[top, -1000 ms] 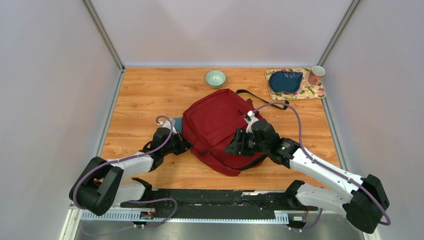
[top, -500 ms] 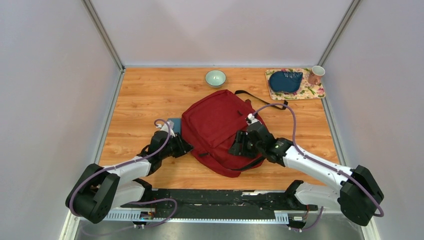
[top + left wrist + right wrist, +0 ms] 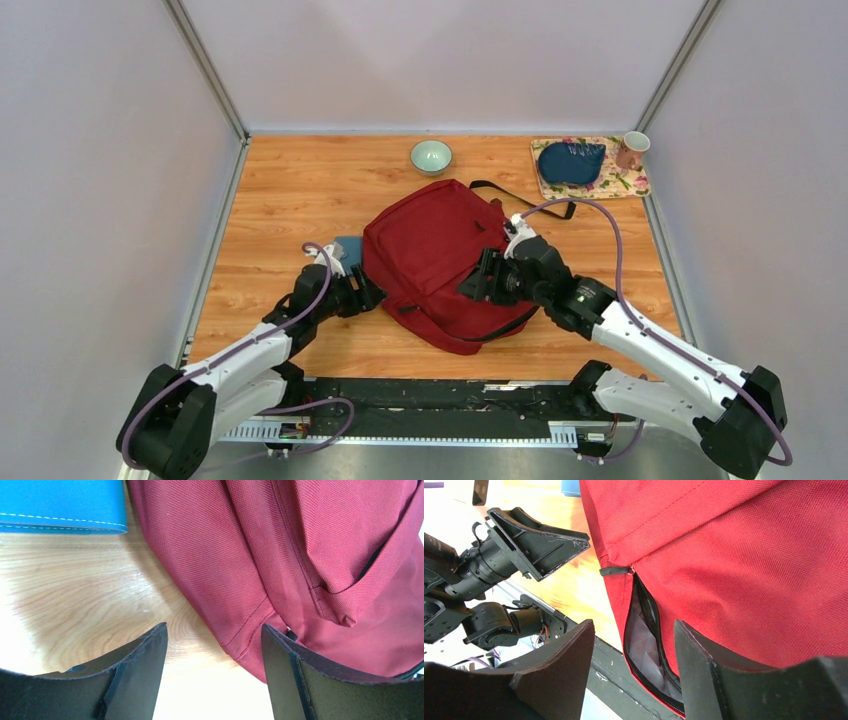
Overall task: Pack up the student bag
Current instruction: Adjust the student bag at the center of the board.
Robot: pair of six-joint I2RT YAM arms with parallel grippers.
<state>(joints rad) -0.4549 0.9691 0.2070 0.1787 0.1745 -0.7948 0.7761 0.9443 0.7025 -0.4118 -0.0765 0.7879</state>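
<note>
The student bag [image 3: 435, 255], dark red with black straps, lies flat in the middle of the table. My left gripper [image 3: 368, 297] sits at its left lower edge with its jaws open; the bag's seam [image 3: 250, 630] lies just beyond the fingertips, ungripped. My right gripper [image 3: 478, 285] hovers over the bag's near right side, also open. Between its fingers I see the partly unzipped opening [image 3: 644, 650] with grey lining and the black zipper pull [image 3: 616, 571]. A blue book [image 3: 347, 247] lies against the bag's left side.
A pale green bowl [image 3: 431, 156] stands behind the bag. At the back right a floral mat [image 3: 625, 185] carries a dark blue pouch [image 3: 570, 162] and a pink mug [image 3: 631, 150]. Grey walls close in both sides; the black arm rail runs along the near edge.
My left gripper went from shut to open at the bag's left edge, letting go of the fabric. The bag slid slightly left. My right gripper shifted a little back and right.
</note>
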